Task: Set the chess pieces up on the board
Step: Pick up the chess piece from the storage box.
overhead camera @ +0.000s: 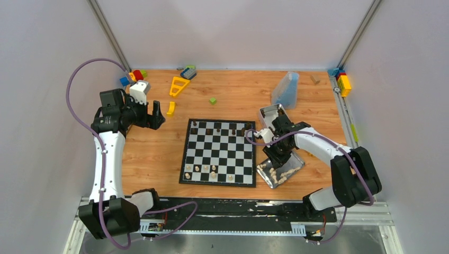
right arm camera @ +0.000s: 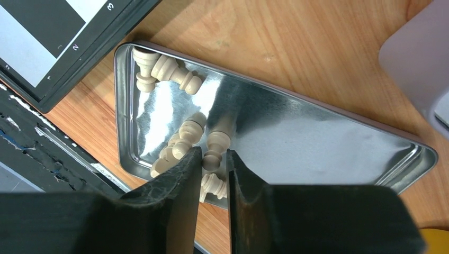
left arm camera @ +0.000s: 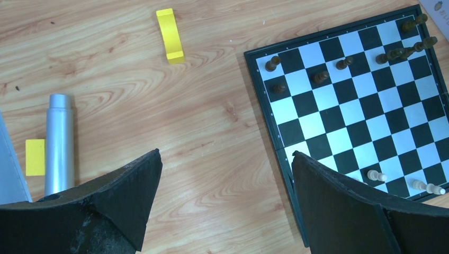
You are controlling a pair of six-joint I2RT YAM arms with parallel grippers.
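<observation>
Top external view: the board (overhead camera: 222, 151) lies flat in the middle of the wooden table (overhead camera: 159, 153), between the two arms. A few dark pieces (overhead camera: 210, 130) stand along its far rows, and a handful of cream pieces (overhead camera: 205, 168) stand along its near rows; the middle squares are bare. Just beside the board's right edge, a metal tray (overhead camera: 298, 163) sits at an angle and holds a loose heap of cream chessmen (overhead camera: 280, 173). A second tray (overhead camera: 270, 112) lies just beyond it.

The right gripper (overhead camera: 279, 159) hangs low over the near tray. In the right wrist view, its fingers (right arm camera: 188, 174) are drawn close together, with only a narrow gap between them. A cream pawn (right arm camera: 215, 142) lying on the tray floor sits in that gap — whether the pads actually press on it I cannot tell. More cream pieces lie jumbled beside it and in the tray's corner nearest the board.

The left gripper (overhead camera: 151, 114) is over bare wood left of the board, well apart from it. Its jaws are spread wide — nothing sits between them. The left wrist view shows a yellow block (left arm camera: 170, 34) and a metal cylinder (left arm camera: 59, 140) on the table nearby.
</observation>
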